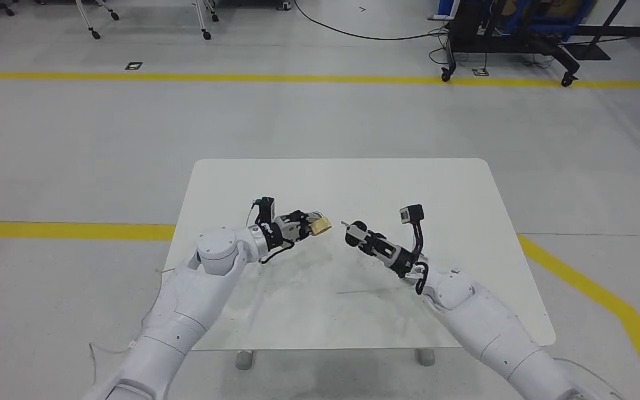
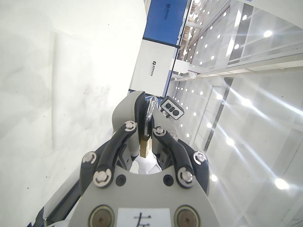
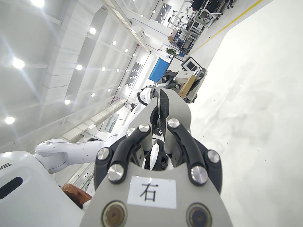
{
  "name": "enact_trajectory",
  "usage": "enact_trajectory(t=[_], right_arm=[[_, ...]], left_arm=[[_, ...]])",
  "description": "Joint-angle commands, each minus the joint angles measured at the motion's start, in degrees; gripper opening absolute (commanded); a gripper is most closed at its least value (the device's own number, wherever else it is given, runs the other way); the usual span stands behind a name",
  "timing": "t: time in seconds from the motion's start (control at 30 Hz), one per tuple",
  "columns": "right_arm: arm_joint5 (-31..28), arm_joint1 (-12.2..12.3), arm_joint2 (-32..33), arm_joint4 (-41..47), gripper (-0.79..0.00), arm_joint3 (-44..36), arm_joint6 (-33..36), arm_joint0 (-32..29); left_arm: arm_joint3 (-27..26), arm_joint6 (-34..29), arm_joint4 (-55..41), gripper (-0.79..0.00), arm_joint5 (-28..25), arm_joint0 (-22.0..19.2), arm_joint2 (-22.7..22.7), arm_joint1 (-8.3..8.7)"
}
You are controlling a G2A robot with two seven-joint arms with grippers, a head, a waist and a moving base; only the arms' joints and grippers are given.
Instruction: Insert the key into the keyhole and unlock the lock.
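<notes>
Above the middle of the white table (image 1: pixel 400 185), my left gripper (image 1: pixel 303 225) is shut on a brass padlock (image 1: pixel 319 225). In the left wrist view its brass body (image 2: pixel 144 148) and silver shackle (image 2: pixel 150 111) sit clamped between the left gripper's (image 2: pixel 148 103) pads. My right gripper (image 1: pixel 354 236) faces it from a short gap away. In the right wrist view the right gripper (image 3: pixel 163 94) is shut on a thin key (image 3: pixel 161 105), seen edge-on between the pads. The padlock (image 3: pixel 186 85) hangs just beyond its tips, apart from the key.
The table's near edge (image 1: pixel 330 347) lies below both arms. A yellow floor line (image 1: pixel 80 231) runs past the table's sides. Wheeled frames and a dark cart (image 1: pixel 520 35) stand far back on the floor.
</notes>
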Motion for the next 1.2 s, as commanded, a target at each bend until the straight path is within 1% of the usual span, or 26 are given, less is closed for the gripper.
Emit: enact_trajectory(t=[0.0,0.03,0.1,0.2,0.27,0.37,0.47,0.6,0.9,1.17], right_arm=[[0.0,0.0,0.0,0.0,-0.785,0.0,0.0,0.0],[0.41,-0.01,-0.06,-0.16,-0.785,-0.05,-0.03,-0.11],[4.4,-0.21,-0.52,-1.25,-0.785,-1.56,-0.52,-0.68],[11.76,-0.34,-0.36,-7.81,-0.785,-4.03,-5.72,-1.41],[15.03,-0.41,-0.31,-8.94,-0.785,-7.07,-8.06,-3.07],[19.24,-0.25,0.74,-9.54,-0.785,-9.75,-9.68,-4.88],[21.63,-0.2,1.78,-9.61,-0.785,-11.83,-11.21,-6.37],[23.31,-0.34,2.85,-9.9,-0.785,-13.6,-13.09,-7.54],[25.24,-1.33,2.84,-8.6,-0.785,-13.33,-11.54,-7.45],[23.68,-2.24,3.47,-3.77,-0.785,-10.98,-8.3,-7.0]], left_arm=[[-0.33,0.93,0.37,-0.785,0.06,0.55,0.07,0.0],[-0.81,1.74,0.8,-0.785,0.23,0.88,0.06,0.02],[-2.04,3.4,1.53,-0.785,0.1,1.57,-0.04,0.05],[-4.21,7.54,4.52,-0.785,0.29,2.37,0.07,0.13],[-5.78,9.97,5.98,-0.785,-0.09,2.85,0.17,0.09],[-6.85,10.88,5.79,-0.785,-0.34,3.35,0.22,-0.05],[-6.8,11.51,6.22,-0.785,-0.63,3.3,0.39,-0.18],[-6.7,12.09,7.22,-0.785,-0.72,3.25,0.79,-0.34],[-6.91,11.8,8.21,-0.785,-0.78,3.39,0.58,-0.44],[-7.28,11.07,8.9,-0.785,-0.96,3.7,0.33,-0.46]])
